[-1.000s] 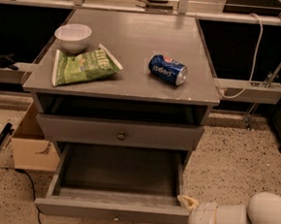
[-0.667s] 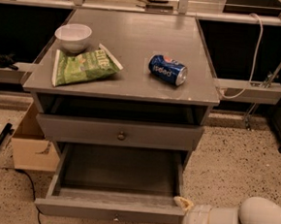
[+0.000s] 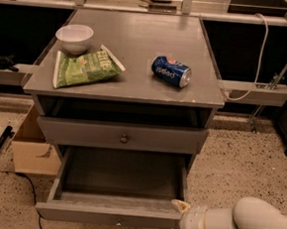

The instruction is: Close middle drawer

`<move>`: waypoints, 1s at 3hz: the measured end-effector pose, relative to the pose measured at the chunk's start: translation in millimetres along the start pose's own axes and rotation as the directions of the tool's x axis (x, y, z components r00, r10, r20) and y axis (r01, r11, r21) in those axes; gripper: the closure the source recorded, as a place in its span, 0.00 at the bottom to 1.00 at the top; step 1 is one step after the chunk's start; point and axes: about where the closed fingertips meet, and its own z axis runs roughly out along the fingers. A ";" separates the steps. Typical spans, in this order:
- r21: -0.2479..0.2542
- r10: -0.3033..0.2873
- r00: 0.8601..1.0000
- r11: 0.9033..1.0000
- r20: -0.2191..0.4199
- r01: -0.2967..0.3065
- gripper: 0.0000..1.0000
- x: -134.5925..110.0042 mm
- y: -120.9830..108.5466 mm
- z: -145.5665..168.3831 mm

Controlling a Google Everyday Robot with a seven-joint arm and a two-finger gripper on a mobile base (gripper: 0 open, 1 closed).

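Observation:
The middle drawer is pulled far out below the closed upper drawer. Its long shallow box is empty, and a small knob shows at the centre of its grey front. My gripper comes in from the bottom right on a white arm. It sits at the right end of the drawer's front panel. Its two cream fingertips stand apart, one above and one below the front's corner, holding nothing. The lowest drawer is hidden under the open one.
On the cabinet top are a white bowl, a green chip bag and a blue soda can lying on its side. A cardboard box stands on the floor to the left, with a cable beside it.
My arm and gripper have slid left, closing in on the right end of the open drawer's front. The drawer itself has not visibly moved.

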 end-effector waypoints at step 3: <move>-0.001 0.024 1.000 1.000 0.007 -0.024 0.42 8.6 -4.1 8.2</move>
